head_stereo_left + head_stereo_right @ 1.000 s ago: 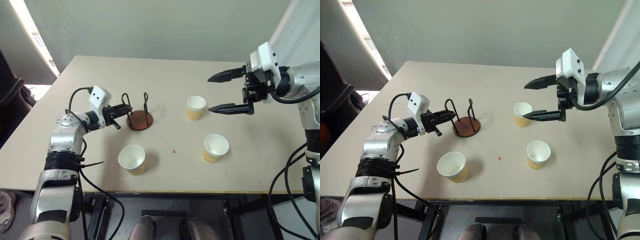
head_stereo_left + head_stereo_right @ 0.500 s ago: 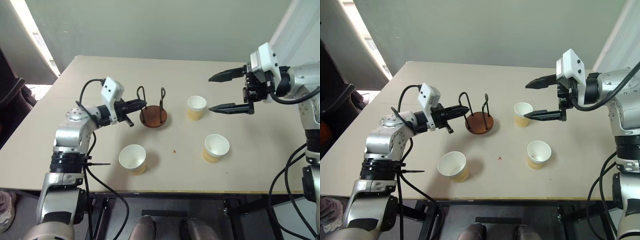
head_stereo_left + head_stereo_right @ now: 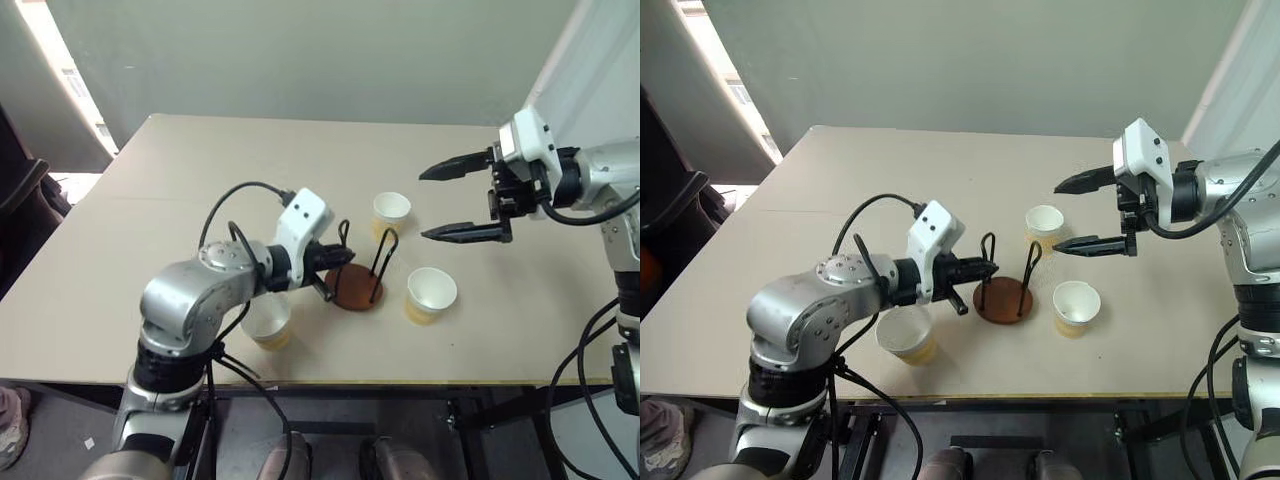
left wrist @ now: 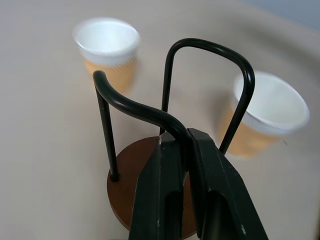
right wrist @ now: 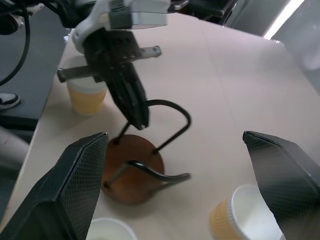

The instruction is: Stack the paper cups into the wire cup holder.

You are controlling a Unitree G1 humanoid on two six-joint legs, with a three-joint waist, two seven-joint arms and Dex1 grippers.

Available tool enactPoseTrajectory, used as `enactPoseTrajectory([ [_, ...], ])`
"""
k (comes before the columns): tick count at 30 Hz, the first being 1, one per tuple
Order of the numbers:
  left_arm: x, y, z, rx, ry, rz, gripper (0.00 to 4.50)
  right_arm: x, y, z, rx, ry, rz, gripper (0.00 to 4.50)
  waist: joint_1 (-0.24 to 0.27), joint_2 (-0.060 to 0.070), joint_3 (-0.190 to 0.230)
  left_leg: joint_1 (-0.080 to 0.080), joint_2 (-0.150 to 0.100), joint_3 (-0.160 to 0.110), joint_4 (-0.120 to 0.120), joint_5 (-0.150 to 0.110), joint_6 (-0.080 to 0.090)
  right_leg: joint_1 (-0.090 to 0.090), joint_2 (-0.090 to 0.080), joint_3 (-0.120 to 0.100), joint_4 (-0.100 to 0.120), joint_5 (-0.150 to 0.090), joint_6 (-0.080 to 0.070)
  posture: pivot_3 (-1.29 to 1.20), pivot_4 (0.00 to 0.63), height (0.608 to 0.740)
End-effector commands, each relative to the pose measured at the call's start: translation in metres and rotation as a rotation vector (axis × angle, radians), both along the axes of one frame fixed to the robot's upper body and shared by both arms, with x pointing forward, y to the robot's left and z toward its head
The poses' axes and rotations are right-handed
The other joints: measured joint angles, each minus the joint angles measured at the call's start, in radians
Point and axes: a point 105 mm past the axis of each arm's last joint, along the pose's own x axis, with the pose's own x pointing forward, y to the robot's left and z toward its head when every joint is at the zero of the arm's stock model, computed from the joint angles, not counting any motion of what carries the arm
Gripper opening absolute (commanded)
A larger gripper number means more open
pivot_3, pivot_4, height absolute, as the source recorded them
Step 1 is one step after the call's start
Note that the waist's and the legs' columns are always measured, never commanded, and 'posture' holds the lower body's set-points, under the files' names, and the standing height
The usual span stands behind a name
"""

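Fingers of the left gripper (image 4: 186, 145) are pinching one wire loop of the wire cup holder (image 3: 357, 287); the right gripper (image 3: 447, 201) is hovering wide open, empty, at frame right. Held by thin wire, the holder is risking tipping or bumping the paper cups (image 3: 432, 294) beside it. Its reddish-brown disc is sitting at frame centre, both black loops upright.

Tan-orange ribbed walls and white insides are seen on the paper cups (image 3: 431, 294), a reddish-brown base and black wire loops on the wire cup holder (image 3: 357, 288).
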Motion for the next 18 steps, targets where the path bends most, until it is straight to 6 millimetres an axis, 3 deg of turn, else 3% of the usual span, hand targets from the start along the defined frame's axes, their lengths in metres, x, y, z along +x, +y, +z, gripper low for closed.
enactPoseTrajectory([
  [1, -0.01, -0.004, 0.008, -0.019, -0.023, -0.012, 0.03, -0.007, 0.001, 0.011, 0.005, -0.042, 0.025, 4.5, 0.001, 0.0, 0.0, 0.002, 0.0, 0.0, 0.0, -0.001, 0.001, 0.002, 0.0, 0.0, 0.0, 0.0, 0.0, 0.0, 0.15, 0.74],
  [9, -0.02, -0.006, -0.012, 0.005, 0.037, 0.023, 0.03, -0.006, 0.002, 0.009, -0.003, -0.028, 0.033, 4.5, 0.002, -0.001, 0.0, 0.012, 0.0, 0.001, 0.0, -0.003, 0.005, 0.013, 0.0, 0.002, -0.002, -0.005, -0.002, 0.0, 0.15, 0.74],
  [15, -0.02, -0.004, -0.017, 0.015, 0.049, 0.048, 0.03, -0.023, -0.002, -0.008, -0.091, 0.057, 0.104, 4.5, 0.008, -0.001, 0.0, 0.012, -0.001, 0.002, 0.0, -0.003, 0.004, 0.014, 0.0, 0.002, -0.002, -0.007, -0.003, 0.0, 0.15, 0.74],
  [18, -0.022, -0.005, -0.02, 0.024, 0.065, 0.039, 0.83, -0.027, -0.003, -0.015, -0.122, 0.083, 0.119, 4.5, 0.009, -0.001, 0.001, 0.013, -0.002, 0.006, 0.0, -0.003, 0.004, 0.014, 0.0, 0.003, -0.002, -0.007, -0.002, 0.0, 0.15, 0.74],
])
